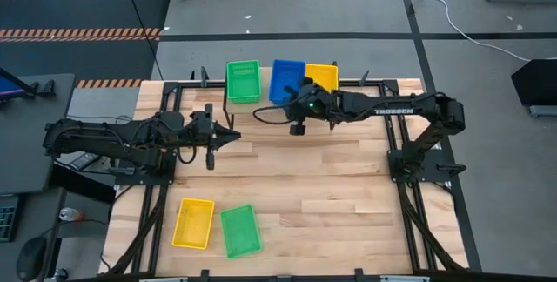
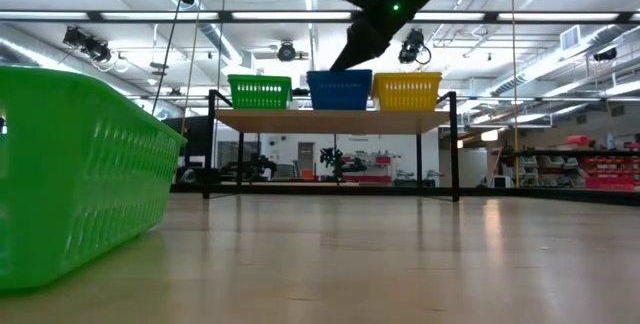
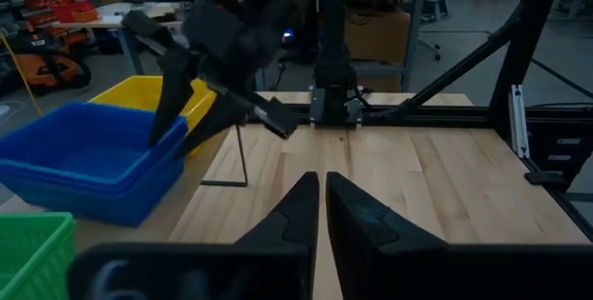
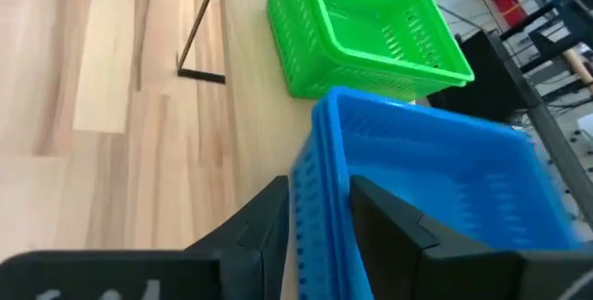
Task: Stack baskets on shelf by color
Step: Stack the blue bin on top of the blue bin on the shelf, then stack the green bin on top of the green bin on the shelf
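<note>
The shelf point(image 2: 330, 121) stands at the table's far edge and carries a green basket point(image 1: 243, 81), a blue basket point(image 1: 285, 77) and a yellow basket point(image 1: 323, 75) side by side. In the left wrist view the blue basket point(image 3: 83, 156) sits nested in a second blue one. My right gripper point(image 4: 320, 212) is at the blue basket's near wall, part open around it. A loose yellow basket point(image 1: 193, 223) and a loose green basket point(image 1: 240, 231) rest on the tabletop near its near edge. My left gripper point(image 3: 321, 198) hovers shut over the table's left middle point(image 1: 233, 136). My right gripper straddles the top blue basket's near wall point(image 4: 320, 189), one finger inside the basket point(image 4: 394, 221) and one outside point(image 4: 259, 231). The fingers slant down from the near right. The basket sits level, nested in the blue one beneath it on the shelf.
The loose green basket fills the low view's left foreground point(image 2: 70, 184). Black frame rails point(image 1: 396, 156) run along the table's sides and far edge. Bare wood lies between the shelf and the two loose baskets.
</note>
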{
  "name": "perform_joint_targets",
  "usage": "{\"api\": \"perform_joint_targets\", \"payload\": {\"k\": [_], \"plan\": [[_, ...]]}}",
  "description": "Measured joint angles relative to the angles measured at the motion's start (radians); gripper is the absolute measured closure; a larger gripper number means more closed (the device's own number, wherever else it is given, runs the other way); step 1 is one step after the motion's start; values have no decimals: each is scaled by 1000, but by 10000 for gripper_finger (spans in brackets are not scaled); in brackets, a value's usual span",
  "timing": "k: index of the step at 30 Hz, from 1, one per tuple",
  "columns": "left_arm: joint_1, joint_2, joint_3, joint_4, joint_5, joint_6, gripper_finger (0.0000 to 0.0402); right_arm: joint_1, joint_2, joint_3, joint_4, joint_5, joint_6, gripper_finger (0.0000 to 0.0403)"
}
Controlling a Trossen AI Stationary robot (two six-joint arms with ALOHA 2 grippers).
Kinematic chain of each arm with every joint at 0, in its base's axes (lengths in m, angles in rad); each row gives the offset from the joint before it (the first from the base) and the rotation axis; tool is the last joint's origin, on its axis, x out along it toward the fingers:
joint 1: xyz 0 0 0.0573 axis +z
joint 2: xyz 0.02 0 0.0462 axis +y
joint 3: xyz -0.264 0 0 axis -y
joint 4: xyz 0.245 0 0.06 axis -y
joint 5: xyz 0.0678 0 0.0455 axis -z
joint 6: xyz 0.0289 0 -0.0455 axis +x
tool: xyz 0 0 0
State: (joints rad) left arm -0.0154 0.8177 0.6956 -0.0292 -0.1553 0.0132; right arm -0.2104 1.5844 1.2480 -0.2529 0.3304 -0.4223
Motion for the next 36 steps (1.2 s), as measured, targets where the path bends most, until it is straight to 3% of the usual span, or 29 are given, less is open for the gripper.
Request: {"api": "perform_joint_targets", "payload": {"k": [29, 36], "plan": [[0, 0, 0, -3, 0, 1, 367, 18, 13, -1, 36, 76, -170, 282], [0, 0, 0, -4, 3, 7, 369, 123, -50, -1, 132, 198, -177, 281]]}}
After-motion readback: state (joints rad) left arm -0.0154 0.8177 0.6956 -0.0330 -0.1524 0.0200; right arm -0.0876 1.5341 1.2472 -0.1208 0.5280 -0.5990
